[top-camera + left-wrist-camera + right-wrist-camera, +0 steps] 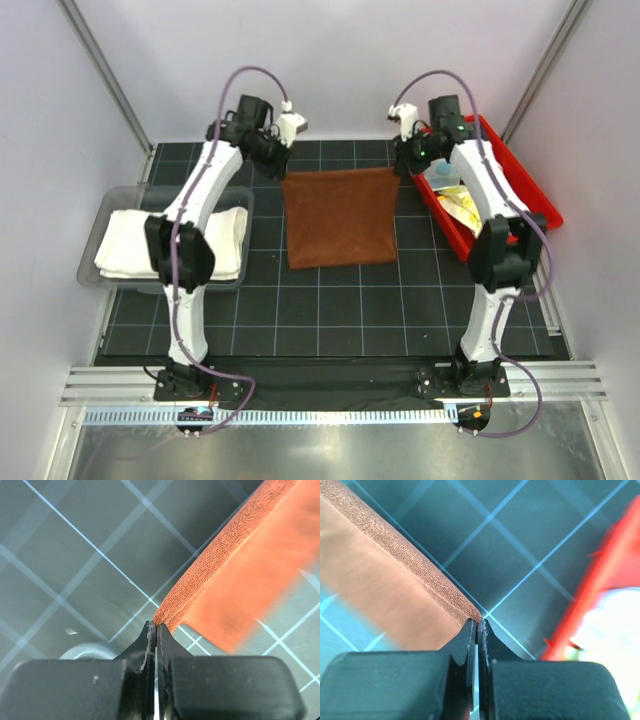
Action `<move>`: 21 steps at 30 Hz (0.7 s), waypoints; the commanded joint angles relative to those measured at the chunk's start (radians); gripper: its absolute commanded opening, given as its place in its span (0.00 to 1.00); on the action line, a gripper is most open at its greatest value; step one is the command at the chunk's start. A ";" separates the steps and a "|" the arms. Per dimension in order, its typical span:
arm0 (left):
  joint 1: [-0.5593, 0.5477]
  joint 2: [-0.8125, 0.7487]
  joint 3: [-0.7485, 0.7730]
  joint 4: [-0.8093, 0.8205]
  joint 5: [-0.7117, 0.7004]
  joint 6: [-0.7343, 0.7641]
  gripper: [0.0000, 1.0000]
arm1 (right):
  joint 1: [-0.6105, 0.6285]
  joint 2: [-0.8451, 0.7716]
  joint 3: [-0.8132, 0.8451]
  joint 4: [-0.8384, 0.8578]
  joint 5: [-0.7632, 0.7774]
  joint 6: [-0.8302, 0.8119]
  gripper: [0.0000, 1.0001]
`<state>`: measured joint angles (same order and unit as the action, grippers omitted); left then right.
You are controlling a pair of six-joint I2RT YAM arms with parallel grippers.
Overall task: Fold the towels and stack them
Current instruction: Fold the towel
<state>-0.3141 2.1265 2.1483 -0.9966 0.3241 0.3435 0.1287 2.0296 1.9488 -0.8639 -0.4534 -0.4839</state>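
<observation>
Nearest are the arm bases, bolted at the near edge of the dark gridded worktop (330,310).

Mid-depth on the left is a clear bin (120,195) holding the cream-white towel (120,242). It lies folded flat, so I'd count that one as done.

The brown towel (340,218) is in the centre, held up by its far edge. Its near edge lies on the worktop and it isn't folded yet.

On the right is a red bin (540,195) with the yellow towel (458,205) lying crumpled inside. Something pale lies just beyond it, too small to identify. Those have yet to be handled.

Both arms reach to the brown towel's far edge:
- The left hand (155,628) has its jaws pressed together on the far-left corner, and the wrist view shows the hem pinched at the tips.
- The right hand (476,624) does the same on the far-right corner – jaws tight, cloth caught between them.

Progress looks early: one towel is stacked and the brown one is gripped at both far corners, ready for its first fold. I'd guess that fold brings the far edge toward the near one. After that it needs a second fold, then placing on the cream-white one, then the towels in the red bin.
</observation>
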 commanded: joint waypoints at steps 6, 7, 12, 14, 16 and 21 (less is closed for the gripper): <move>-0.029 -0.263 -0.057 -0.040 -0.043 -0.034 0.00 | 0.006 -0.385 -0.221 0.287 0.076 0.261 0.01; -0.034 -0.278 -0.082 -0.045 -0.057 -0.035 0.00 | 0.008 -0.444 -0.266 0.290 0.082 0.275 0.01; -0.052 -0.466 -0.247 -0.005 -0.048 -0.086 0.00 | 0.018 -0.583 -0.335 0.162 0.116 0.249 0.01; -0.075 -0.517 -0.315 -0.007 -0.045 -0.109 0.00 | 0.032 -0.670 -0.390 0.122 0.120 0.245 0.01; -0.137 -0.591 -0.352 -0.005 -0.103 -0.126 0.00 | 0.057 -0.729 -0.439 0.071 0.113 0.245 0.01; -0.246 -0.691 -0.412 -0.036 -0.181 -0.208 0.00 | 0.121 -0.922 -0.524 0.042 0.196 0.264 0.01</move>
<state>-0.5190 1.5314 1.7424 -1.0237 0.2153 0.2066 0.2298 1.2106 1.4284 -0.8101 -0.3260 -0.2432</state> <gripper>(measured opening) 0.013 0.050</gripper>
